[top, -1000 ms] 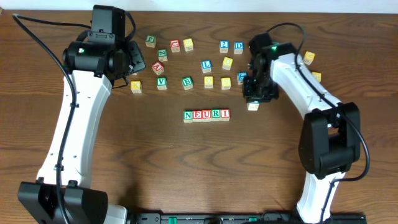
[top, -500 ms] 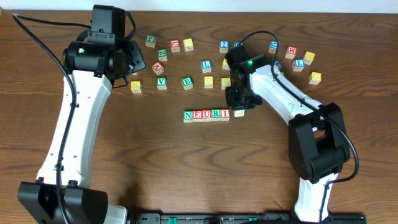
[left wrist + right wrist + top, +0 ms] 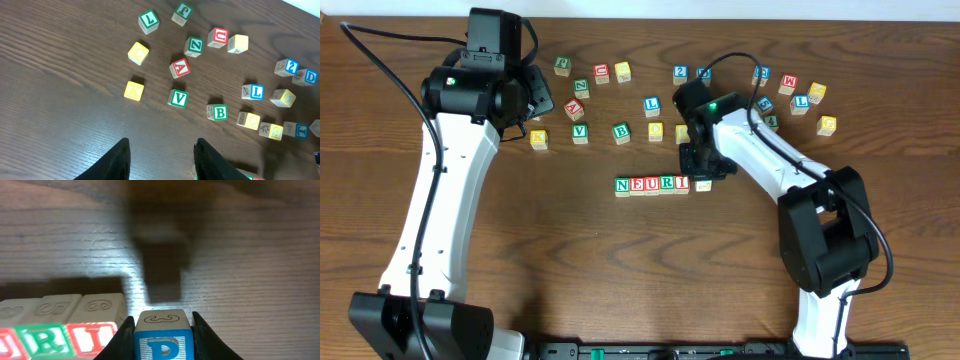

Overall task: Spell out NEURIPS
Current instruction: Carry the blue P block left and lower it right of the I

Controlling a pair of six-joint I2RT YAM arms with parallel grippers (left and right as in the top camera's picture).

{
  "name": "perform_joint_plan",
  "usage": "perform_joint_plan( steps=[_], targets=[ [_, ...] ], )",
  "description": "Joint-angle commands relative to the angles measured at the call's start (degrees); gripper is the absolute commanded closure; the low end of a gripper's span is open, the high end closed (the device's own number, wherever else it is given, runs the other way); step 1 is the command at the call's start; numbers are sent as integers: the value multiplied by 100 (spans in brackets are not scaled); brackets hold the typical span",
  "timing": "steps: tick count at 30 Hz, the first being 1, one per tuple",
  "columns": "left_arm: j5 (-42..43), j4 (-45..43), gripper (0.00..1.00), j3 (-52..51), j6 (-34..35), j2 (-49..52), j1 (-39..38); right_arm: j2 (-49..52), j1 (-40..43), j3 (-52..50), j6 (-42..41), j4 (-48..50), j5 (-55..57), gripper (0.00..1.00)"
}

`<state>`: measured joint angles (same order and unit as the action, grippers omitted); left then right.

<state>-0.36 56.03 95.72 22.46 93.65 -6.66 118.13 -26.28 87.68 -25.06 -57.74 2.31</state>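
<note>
Got the right gripper (image 3: 162, 336) clamped on the blue P cube (image 3: 161, 349), one finger (image 3: 121, 341) pressed to each side, no gap showing. Holding that cube just beside the right end of the row, next to the red I (image 3: 682, 185), with only a gripper finger in between. P face turned the same way as the R and I faces in the wrist view. Can't tell about actual contact with the table (image 3: 570, 260) though, too close and too shadowy under there.

Reading the row left to right from overhead: green N (image 3: 622, 185), then E (image 3: 637, 185), U (image 3: 652, 185), R (image 3: 667, 185) and that I, all snug together in a straight line near the middle of the table.

Over on the other side: left gripper (image 3: 162, 161) hanging above bare wood, fingers apart, nothing between them. Well away from the row, up by the loose pile. Plenty of spare cubes in its wrist view, e.g. yellow K (image 3: 133, 90), green V (image 3: 177, 98), green B (image 3: 218, 112), red A (image 3: 179, 68), blue L (image 3: 255, 92). More strays scattered along the far side around the right arm (image 3: 770, 150).
</note>
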Motion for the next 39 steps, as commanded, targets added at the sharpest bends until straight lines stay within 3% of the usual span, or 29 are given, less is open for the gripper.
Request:
perform_joint_plan(
  steps=[1, 15, 39],
  targets=[
    [-74, -2, 59, 7, -15, 76, -7, 15, -105, -168, -326, 35, 299, 85],
    [-74, 0, 59, 7, -15, 76, -7, 13, -105, -262, -323, 328, 380, 84],
    [-76, 0, 59, 7, -15, 76, -7, 15, -109, -264, -321, 286, 378, 69]
  ],
)
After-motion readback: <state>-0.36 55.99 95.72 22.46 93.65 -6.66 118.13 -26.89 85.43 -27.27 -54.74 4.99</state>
